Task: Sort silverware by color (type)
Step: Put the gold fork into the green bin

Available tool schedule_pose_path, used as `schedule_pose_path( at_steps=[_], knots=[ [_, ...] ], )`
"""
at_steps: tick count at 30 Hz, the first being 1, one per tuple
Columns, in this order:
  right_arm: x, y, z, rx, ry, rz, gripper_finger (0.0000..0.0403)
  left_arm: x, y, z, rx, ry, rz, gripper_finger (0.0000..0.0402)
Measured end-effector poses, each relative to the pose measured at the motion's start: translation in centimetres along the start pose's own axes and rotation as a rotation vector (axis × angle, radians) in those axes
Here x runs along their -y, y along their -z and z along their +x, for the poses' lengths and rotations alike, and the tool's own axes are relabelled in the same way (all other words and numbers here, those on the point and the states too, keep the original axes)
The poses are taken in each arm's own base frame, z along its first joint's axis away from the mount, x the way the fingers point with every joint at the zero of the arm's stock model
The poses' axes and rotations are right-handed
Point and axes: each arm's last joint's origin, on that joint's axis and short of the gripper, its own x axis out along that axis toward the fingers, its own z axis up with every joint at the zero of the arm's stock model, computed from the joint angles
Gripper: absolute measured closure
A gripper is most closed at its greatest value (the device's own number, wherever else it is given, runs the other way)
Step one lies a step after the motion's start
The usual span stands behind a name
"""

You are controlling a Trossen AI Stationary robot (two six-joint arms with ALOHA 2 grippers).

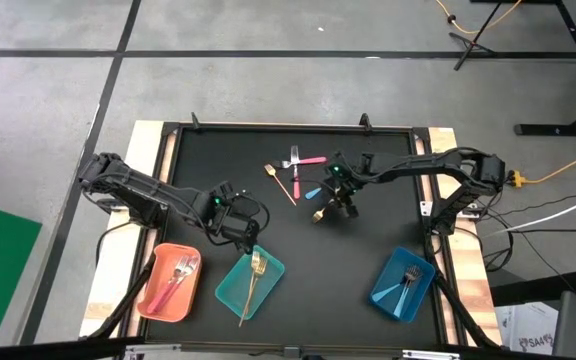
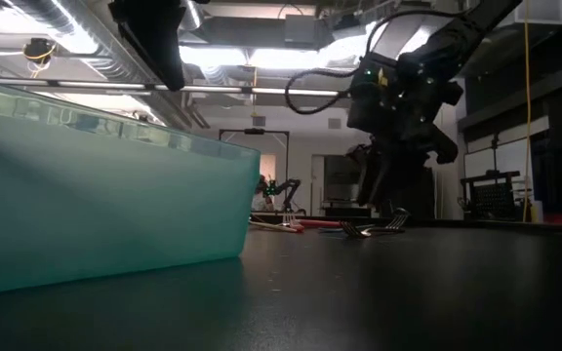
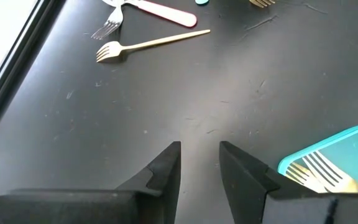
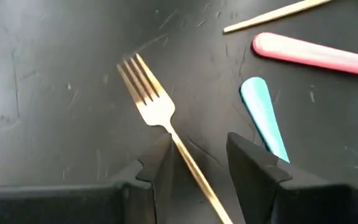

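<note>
Gold fork (image 4: 151,102) is lying flat on the black surface (image 1: 218,160) near its middle, and the right gripper (image 4: 197,158) sits right over its thin handle, jaws apart on either side, not pinching yet. I'd drop straight down and squeeze across the handle near the neck, since it's slim, hard and shiny and could skate away. A light-blue handle (image 4: 263,115) and a pink one (image 4: 316,55) lie just beside it, so keep clear. Left gripper (image 3: 199,168) waits by the teal tray (image 1: 248,283), jaws apart and empty.
</note>
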Motion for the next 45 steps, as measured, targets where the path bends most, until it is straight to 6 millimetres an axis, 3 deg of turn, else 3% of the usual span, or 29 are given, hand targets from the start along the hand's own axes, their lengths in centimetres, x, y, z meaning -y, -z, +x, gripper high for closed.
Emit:
schedule_pose_path(
  at_steps=[18,28,37,45],
  knots=[
    [-0.9,2.3,1.5,0.033,0.022,-0.044,0.0265,0.0,0.0,0.0,0.001,-0.001,-0.001,0.0298],
    [-0.8,2.4,1.5,0.024,0.049,-0.05,0.0265,0.0,0.0,0.0,0.001,-0.001,-0.002,0.0298],
    [-0.5,3.0,3.5,0.013,0.008,-0.031,0.0265,0.1,-0.1,0.0,0.011,0.003,-0.008,0.0298],
    [-0.5,3.0,3.6,0.013,0.01,-0.031,0.0266,0.1,-0.2,0.0,0.019,0.009,-0.013,0.0298]
  ],
)
